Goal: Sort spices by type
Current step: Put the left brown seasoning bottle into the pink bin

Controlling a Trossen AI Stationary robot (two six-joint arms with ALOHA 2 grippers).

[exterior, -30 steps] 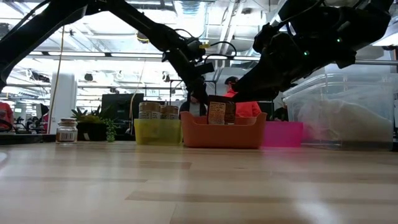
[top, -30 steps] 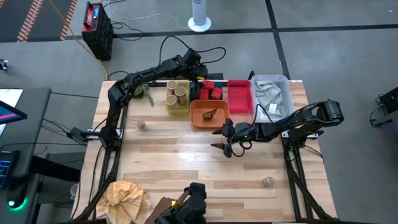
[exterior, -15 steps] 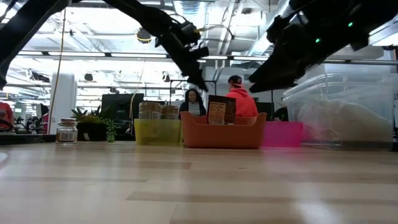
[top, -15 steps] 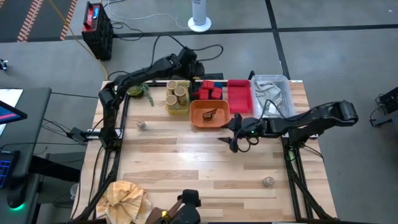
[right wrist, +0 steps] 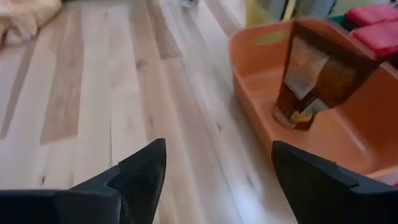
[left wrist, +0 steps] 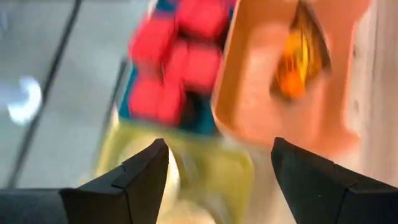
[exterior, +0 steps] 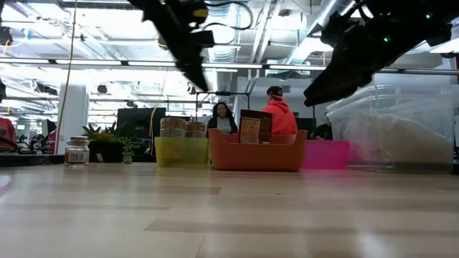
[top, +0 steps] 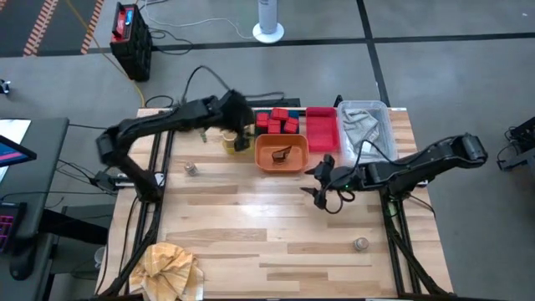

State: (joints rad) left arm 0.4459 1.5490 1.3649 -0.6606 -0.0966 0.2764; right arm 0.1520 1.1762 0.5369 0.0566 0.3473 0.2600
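Red tins [top: 277, 122] sit in a teal tray, also blurred in the left wrist view [left wrist: 177, 56]. Tan jars [exterior: 179, 127] stand in the yellow tray [top: 227, 144], partly hidden by my left arm. A dark brown piece [top: 280, 153] leans in the orange tray [right wrist: 261, 81]. One clear shaker [top: 191, 169] stands left of the trays, another [top: 360, 244] near the right front. My left gripper [left wrist: 217, 174] hovers open above the yellow tray. My right gripper [right wrist: 217, 180] hangs open over bare wood, right of and nearer than the orange tray.
A pink tray [top: 322, 130] and a clear bin [top: 365, 125] with pale contents line the far right. A crumpled tan cloth [top: 171, 267] lies at the near left corner. A small green plant [exterior: 107, 147] stands at the far left. Bare wood spans the table's middle and near side.
My left gripper has risen from the tray of red tins and swung toward the table's left and near side, ending above the yellow tray. My right gripper has lifted and drawn back a little toward the right edge. No spice has moved.
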